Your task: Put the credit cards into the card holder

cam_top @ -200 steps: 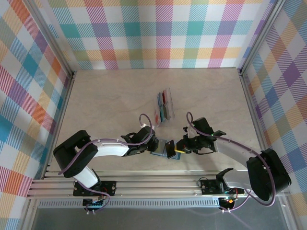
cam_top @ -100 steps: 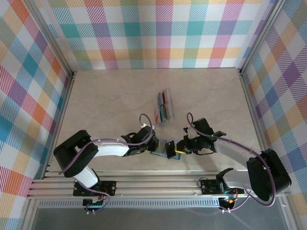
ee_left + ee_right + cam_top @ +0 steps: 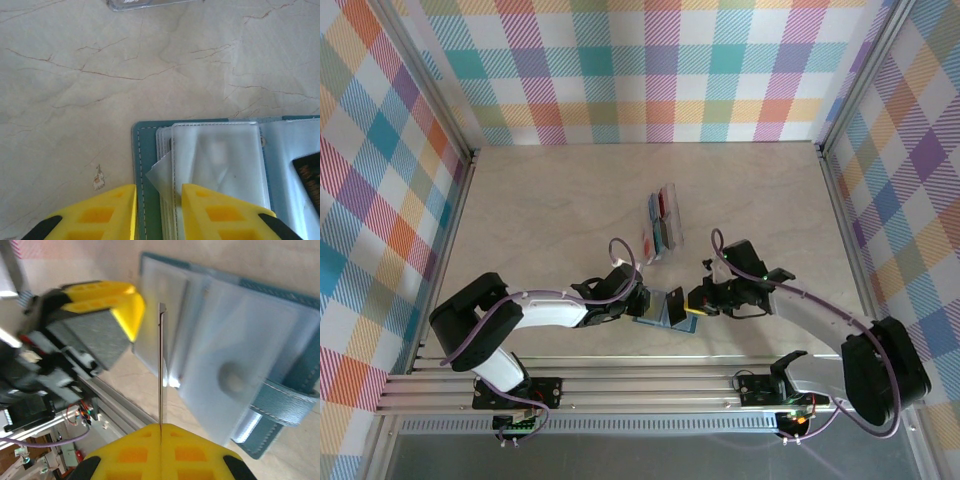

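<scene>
Right gripper (image 3: 161,427) is pinching a dark card (image 3: 160,365) between fully closed fingers. The card is showing edge-on to the wrist camera as a thin line, and its far edge is pointing at the clear sleeves of the card holder (image 3: 250,330). Whether that edge is touching a sleeve I cannot tell. From the top camera the card is hanging over the middle of the holder, tilted rather than flat.

The card holder is lying open on the pale marbled bench (image 3: 75,100), teal cover down and clear sleeves up. Its strap is sticking out at the end nearest the right gripper.

Left gripper (image 3: 158,212) is standing at the opposite end of the holder with its jaws narrowly parted and nothing clamped between them. One yellow finger (image 3: 100,212) is sitting over bare bench just off the teal cover, and the other is sitting over the stack of sleeves. The cover's stitched edge is lying in the gap. Whether either finger is pressing down I cannot tell.

The other credit cards (image 3: 663,222) — red and blue among them — are standing in a clear stand on the bench beyond the holder, well apart from it and from both grippers.
</scene>
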Controlling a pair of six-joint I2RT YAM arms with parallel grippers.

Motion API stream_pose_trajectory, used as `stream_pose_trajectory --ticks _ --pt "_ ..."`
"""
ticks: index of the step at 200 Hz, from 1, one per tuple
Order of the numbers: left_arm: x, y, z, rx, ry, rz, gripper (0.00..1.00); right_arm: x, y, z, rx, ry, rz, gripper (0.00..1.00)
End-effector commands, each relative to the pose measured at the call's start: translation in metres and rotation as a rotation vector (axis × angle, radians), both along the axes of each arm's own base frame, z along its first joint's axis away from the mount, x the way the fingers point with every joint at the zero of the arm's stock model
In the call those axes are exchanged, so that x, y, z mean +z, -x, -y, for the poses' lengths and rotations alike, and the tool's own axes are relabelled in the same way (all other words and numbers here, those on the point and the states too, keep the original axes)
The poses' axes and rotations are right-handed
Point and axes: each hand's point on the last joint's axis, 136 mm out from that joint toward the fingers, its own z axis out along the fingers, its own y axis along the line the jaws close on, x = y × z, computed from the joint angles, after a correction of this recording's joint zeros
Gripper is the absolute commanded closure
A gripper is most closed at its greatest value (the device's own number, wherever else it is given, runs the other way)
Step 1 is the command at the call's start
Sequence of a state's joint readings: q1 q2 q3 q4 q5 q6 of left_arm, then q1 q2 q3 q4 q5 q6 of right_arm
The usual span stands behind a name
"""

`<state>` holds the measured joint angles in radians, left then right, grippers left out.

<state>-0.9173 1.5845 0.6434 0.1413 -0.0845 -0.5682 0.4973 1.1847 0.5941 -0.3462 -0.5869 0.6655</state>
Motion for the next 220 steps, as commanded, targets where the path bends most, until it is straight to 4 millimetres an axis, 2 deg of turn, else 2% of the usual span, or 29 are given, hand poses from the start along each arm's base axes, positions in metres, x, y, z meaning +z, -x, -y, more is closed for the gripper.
stream_pose_trajectory --ticks 1,19,40,72,102,145,186,220 --pt "-0.025 0.020 -0.022 0.001 -0.100 -0.072 0.71 0.033 -0.010 -0.002 0.015 -0.009 0.089 1.00" --pt "-0.026 0.020 -0.021 0.004 -0.099 -0.075 0.71 0.051 -0.018 -0.003 0.019 0.002 0.131 1.00" --pt "-0.027 0.021 -0.019 -0.001 -0.094 -0.081 0.71 0.074 -0.036 -0.003 0.016 0.036 0.198 1.00" --pt "-0.027 0.021 -0.018 -0.001 -0.086 -0.083 0.71 0.099 -0.078 0.002 -0.022 0.166 0.291 1.00" --pt "-0.024 0.020 -0.015 -0.008 -0.079 -0.083 0.71 0.108 -0.115 0.004 -0.032 0.288 0.346 1.00" --pt "-0.024 0.019 -0.012 -0.014 -0.077 -0.082 0.71 0.094 -0.150 0.009 -0.032 0.438 0.342 1.00" --pt "-0.024 0.019 -0.012 -0.016 -0.078 -0.081 0.71 0.068 -0.165 0.007 -0.014 0.501 0.299 1.00" --pt "-0.023 0.017 -0.012 -0.011 -0.080 -0.079 0.71 0.055 -0.172 0.001 0.002 0.506 0.277 1.00"
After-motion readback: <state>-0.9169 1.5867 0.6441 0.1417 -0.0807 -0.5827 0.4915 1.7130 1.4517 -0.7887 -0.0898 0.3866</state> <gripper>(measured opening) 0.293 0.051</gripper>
